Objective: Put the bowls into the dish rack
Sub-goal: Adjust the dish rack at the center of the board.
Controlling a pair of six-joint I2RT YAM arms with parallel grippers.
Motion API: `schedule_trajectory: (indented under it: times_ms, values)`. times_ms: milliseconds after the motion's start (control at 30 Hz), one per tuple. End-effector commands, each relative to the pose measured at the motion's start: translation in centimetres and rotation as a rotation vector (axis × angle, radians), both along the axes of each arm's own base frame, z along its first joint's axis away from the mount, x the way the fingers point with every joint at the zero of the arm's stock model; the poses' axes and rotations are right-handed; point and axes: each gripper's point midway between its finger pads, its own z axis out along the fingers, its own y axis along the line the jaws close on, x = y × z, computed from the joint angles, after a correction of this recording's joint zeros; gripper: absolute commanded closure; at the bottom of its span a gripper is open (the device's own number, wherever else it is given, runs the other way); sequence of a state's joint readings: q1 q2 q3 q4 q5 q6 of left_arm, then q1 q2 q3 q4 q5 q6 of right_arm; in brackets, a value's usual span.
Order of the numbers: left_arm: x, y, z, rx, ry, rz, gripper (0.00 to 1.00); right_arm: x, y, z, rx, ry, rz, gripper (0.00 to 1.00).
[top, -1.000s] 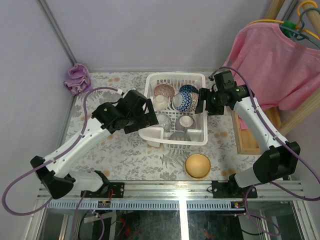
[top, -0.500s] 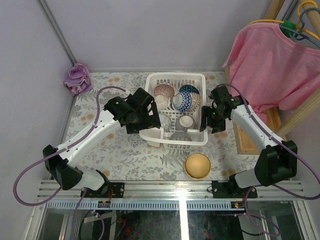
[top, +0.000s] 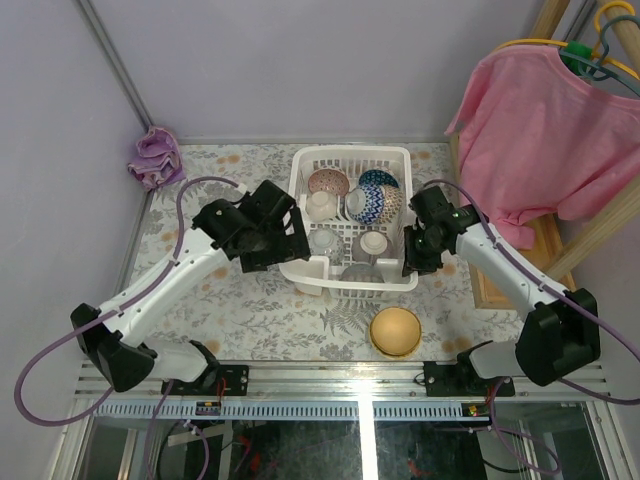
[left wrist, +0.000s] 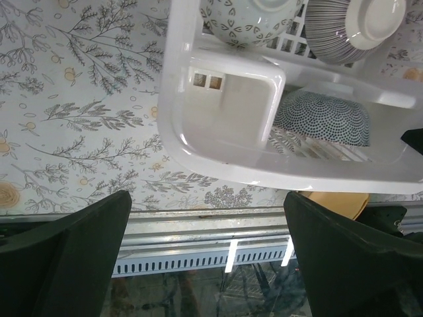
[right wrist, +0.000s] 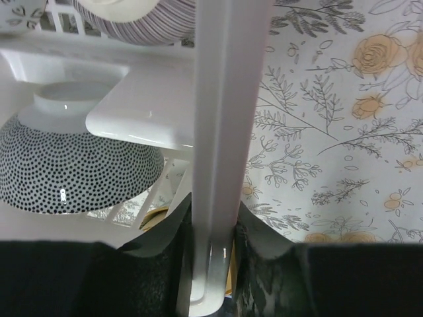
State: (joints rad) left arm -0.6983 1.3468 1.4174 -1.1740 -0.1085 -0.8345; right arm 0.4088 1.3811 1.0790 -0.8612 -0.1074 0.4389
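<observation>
The right gripper (right wrist: 211,231) is clenched on the thin right wall of the dish rack (right wrist: 228,79). One dark finger (right wrist: 155,247) presses each face of the smooth white plastic, and the fingertips are blurred. In the top view this grip sits at the rack's 4 o'clock side. Just inside the wall a glossy dotted bowl (right wrist: 73,158) lies upside down with its foot ring up. A striped bowl (right wrist: 145,23) above it is cut off by the frame.

The left gripper (left wrist: 206,218) is spread wide and holds nothing, over the rack's rounded 8 o'clock corner. Toward the rack's 12 o'clock end, a pink-red bowl (top: 327,181) and a blue netted bowl (top: 368,205) stand on edge. A tan bowl (top: 395,331) rests outside the rack at 5 o'clock on the floral tablecloth (top: 240,300), apart from the rack. Only its plain tan surface shows.
</observation>
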Motion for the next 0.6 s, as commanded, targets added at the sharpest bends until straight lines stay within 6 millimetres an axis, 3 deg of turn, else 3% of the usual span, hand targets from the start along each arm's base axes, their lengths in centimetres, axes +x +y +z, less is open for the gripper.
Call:
schedule_trajectory:
  times_ms: [0, 133, 367, 467, 567]
  values:
    - [-0.7, 0.7, -0.3, -0.007, 0.006, 0.017, 0.0, -1.9, -2.5, 0.0, -0.09, 0.018, -0.013, 0.74]
    - [-1.0, 0.6, -0.7, -0.028, 0.012, 0.03, 0.0, -2.2, -3.3, 0.0, -0.089, 0.012, -0.031, 0.74]
    - [-1.3, 0.5, -0.6, -0.055, 0.013, 0.051, 0.02, -1.6, -6.4, 0.3, -0.112, 0.015, -0.085, 0.73]
    - [-1.2, 0.3, -0.4, -0.064, 0.009, 0.052, 0.02, -0.6, -5.4, 1.4, -0.046, -0.014, -0.058, 0.63]
    - [-0.9, 0.2, -0.2, -0.06, 0.005, 0.049, 0.02, 1.2, -3.6, 4.0, 0.047, -0.075, -0.033, 0.52]
